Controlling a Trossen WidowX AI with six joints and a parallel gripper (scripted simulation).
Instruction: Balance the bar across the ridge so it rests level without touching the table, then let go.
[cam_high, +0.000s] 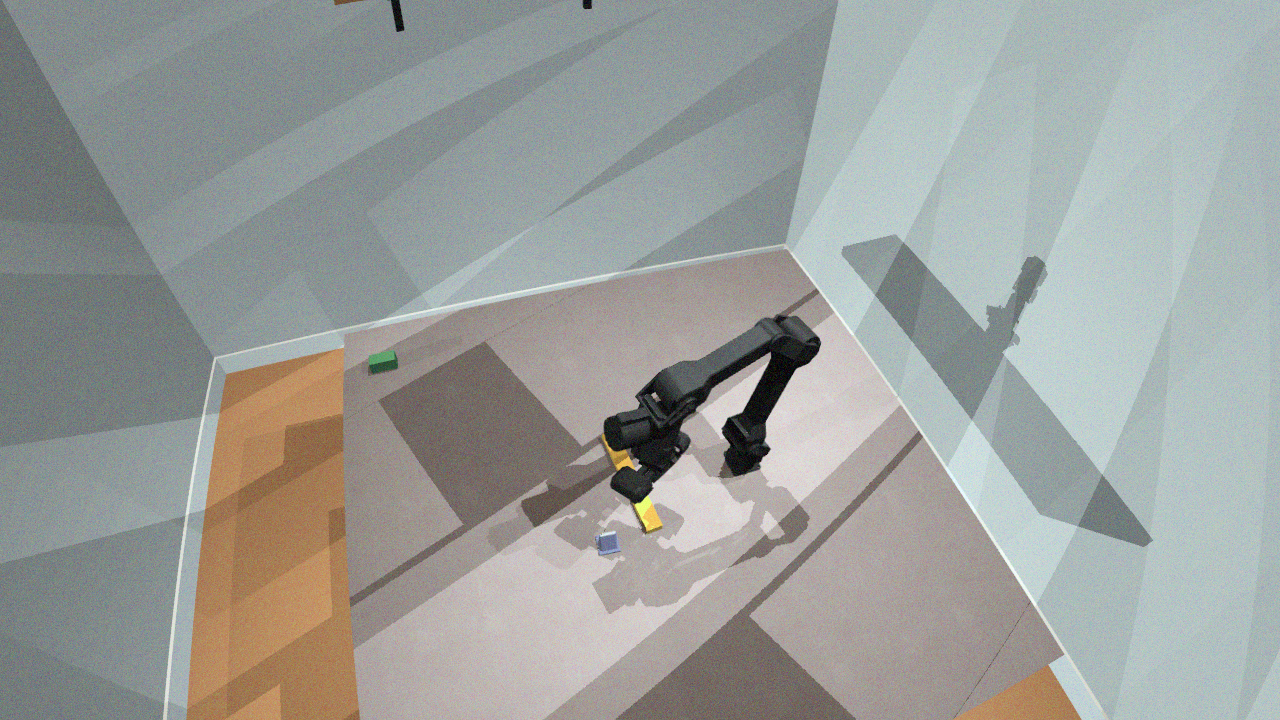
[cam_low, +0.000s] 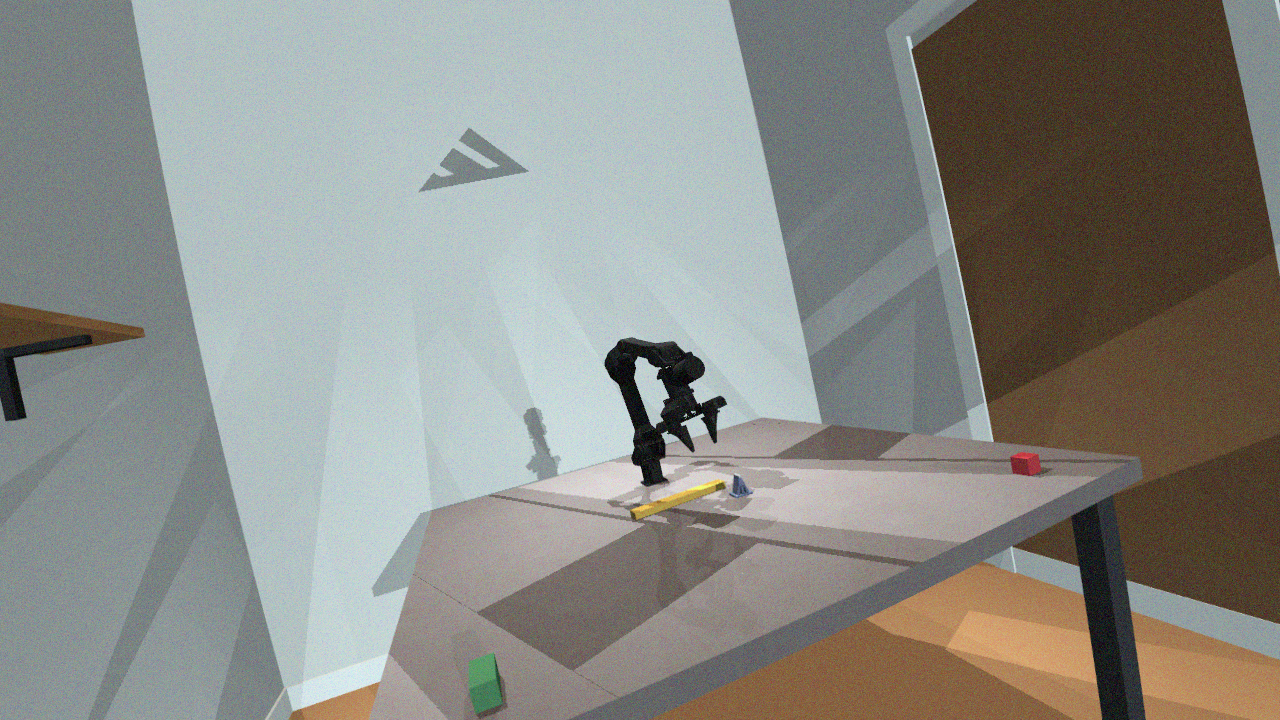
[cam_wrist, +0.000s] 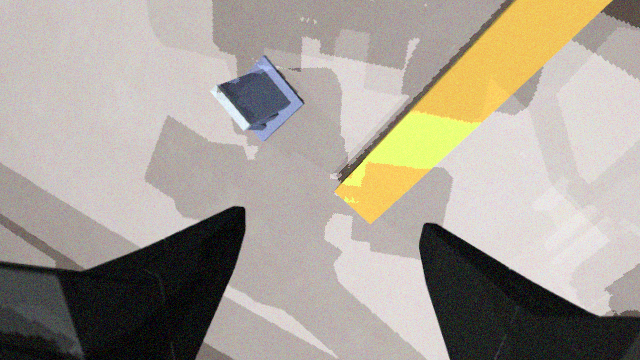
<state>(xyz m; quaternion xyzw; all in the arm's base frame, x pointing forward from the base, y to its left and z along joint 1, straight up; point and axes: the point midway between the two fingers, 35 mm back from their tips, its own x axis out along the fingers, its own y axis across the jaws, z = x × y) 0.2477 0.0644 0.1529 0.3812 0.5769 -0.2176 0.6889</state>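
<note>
The yellow bar (cam_high: 648, 514) (cam_low: 677, 500) (cam_wrist: 500, 65) lies flat on the table, apart from the ridge. The small blue ridge (cam_high: 607, 534) (cam_low: 739, 486) (cam_wrist: 255, 95) stands on the table near one end of the bar, with nothing on it. My gripper (cam_low: 703, 445) (cam_wrist: 333, 226) is open and empty, pointing down above the table. In the wrist view the bar's near end shows just ahead of the space between the fingertips, and the ridge is ahead to the left. In the top view the arm hides the bar's middle and the fingertips.
A green block (cam_high: 383, 361) (cam_low: 485, 683) lies far from the bar, near a table corner. A red cube (cam_low: 1025, 463) sits near the table's right end in the exterior view. The table edge (cam_low: 895, 583) runs along the front there. Shadows of the arm fall around the bar and ridge.
</note>
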